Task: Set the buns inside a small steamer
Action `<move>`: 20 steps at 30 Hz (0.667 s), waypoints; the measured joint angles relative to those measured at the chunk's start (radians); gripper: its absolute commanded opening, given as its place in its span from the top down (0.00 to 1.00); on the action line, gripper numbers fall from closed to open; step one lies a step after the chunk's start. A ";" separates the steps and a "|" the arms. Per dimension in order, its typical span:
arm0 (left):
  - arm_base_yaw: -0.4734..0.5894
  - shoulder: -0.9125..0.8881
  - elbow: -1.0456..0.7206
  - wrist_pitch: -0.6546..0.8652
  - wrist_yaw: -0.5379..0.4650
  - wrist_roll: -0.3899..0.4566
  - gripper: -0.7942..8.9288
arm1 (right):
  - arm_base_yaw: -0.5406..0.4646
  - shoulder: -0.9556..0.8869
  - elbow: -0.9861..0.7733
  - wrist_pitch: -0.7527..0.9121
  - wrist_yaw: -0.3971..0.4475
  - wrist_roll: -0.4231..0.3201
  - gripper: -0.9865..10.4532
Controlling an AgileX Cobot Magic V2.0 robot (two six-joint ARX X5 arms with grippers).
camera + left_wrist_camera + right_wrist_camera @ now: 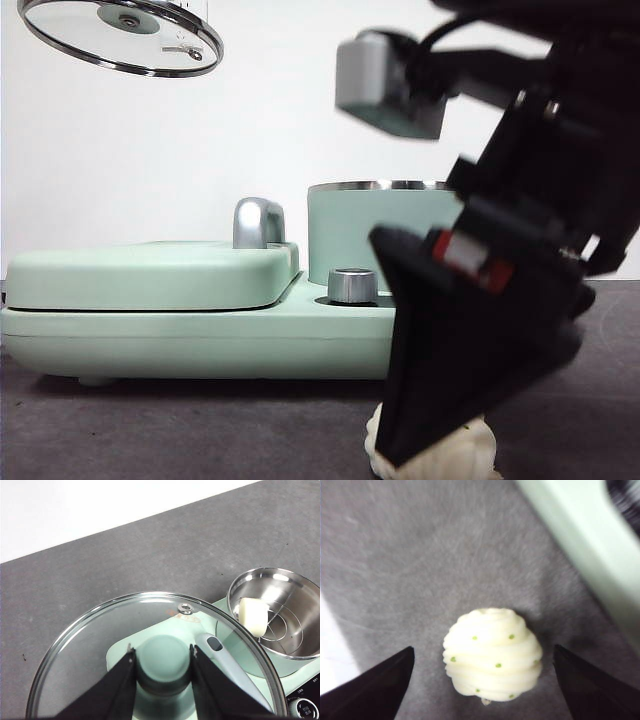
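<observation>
A ridged bun with green flecks (492,660) lies on the grey table. My right gripper (484,650) is open, one jaw on either side of it and apart from it. In the front view that gripper (425,440) comes down dark and large over the same bun (445,458). The smooth bun (253,616) rests on the rack inside the small steamer (295,580), which stands uncovered (365,235). My left gripper (163,662) is shut on the green knob of the glass lid (90,650). It holds the lid high at the left (120,35).
The steamer stands on a mint-green base unit (200,335) beside a flat griddle cover (150,275) with a steel handle (258,222). A steel dial (352,285) sits in front of the pot. The unit's edge (580,545) runs close by the ridged bun.
</observation>
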 measured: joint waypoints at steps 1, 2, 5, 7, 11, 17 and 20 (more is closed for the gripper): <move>0.000 0.000 0.000 0.000 0.000 0.000 0.91 | 0.000 0.017 0.000 0.001 0.000 0.000 0.61; 0.000 0.000 0.000 0.000 0.000 0.000 0.91 | 0.000 0.032 0.000 0.006 0.000 0.003 0.65; 0.000 0.000 0.000 0.000 0.000 0.000 0.91 | 0.000 0.038 0.000 0.007 -0.004 0.026 0.70; 0.000 0.000 0.000 0.000 0.000 0.000 0.91 | 0.000 0.003 0.000 -0.010 -0.018 0.052 0.70; 0.000 0.000 0.000 0.000 0.000 0.000 0.91 | -0.005 -0.130 0.081 -0.189 -0.017 0.111 0.70; 0.000 0.000 0.000 0.000 0.000 0.000 0.91 | -0.109 -0.203 0.376 -0.476 -0.003 0.180 0.70; 0.000 0.000 0.000 0.000 0.000 0.000 0.91 | -0.174 -0.179 0.491 -0.534 -0.025 0.178 0.70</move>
